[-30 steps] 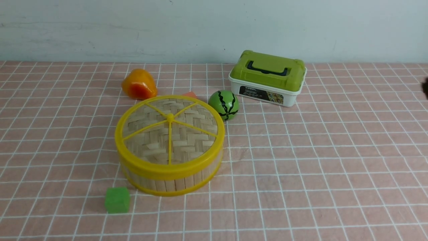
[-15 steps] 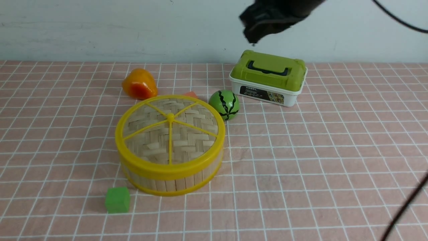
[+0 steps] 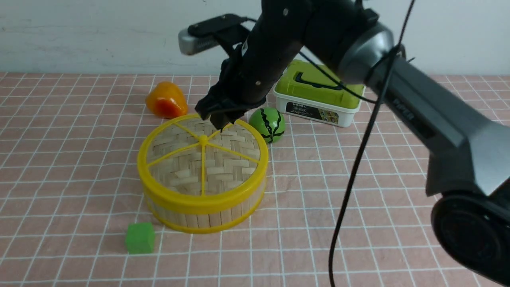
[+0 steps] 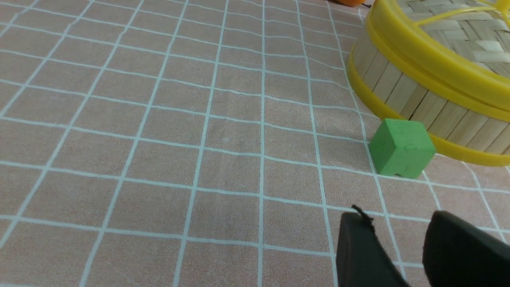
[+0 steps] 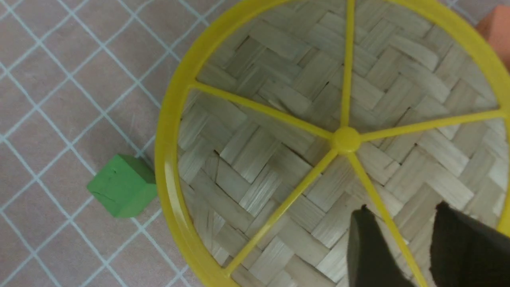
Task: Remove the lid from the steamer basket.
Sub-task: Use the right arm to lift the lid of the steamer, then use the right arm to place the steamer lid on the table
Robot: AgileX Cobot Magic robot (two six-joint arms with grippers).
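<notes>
The lid (image 3: 202, 159) is a woven bamboo disc with a yellow rim and yellow spokes. It sits closed on the steamer basket (image 3: 203, 217) at centre left of the table. My right gripper (image 3: 220, 122) hangs just above the lid's far part, close to the centre knob (image 3: 203, 139). In the right wrist view the gripper (image 5: 400, 215) is open, its jaws either side of one yellow spoke, over the lid (image 5: 279, 99). My left gripper (image 4: 398, 223) is open and empty, low over the cloth near the basket (image 4: 398, 91). It does not show in the front view.
A green cube (image 3: 139, 238) lies at the basket's near left foot. A toy watermelon (image 3: 267, 124) and an orange fruit (image 3: 165, 100) lie behind the basket. A white box with a green lid (image 3: 318, 93) stands at the back right. An orange block (image 5: 496, 32) touches the basket's far side.
My right arm has swung in from the upper right and come down over the far part of the lid. The lid, basket and other objects have not moved.
</notes>
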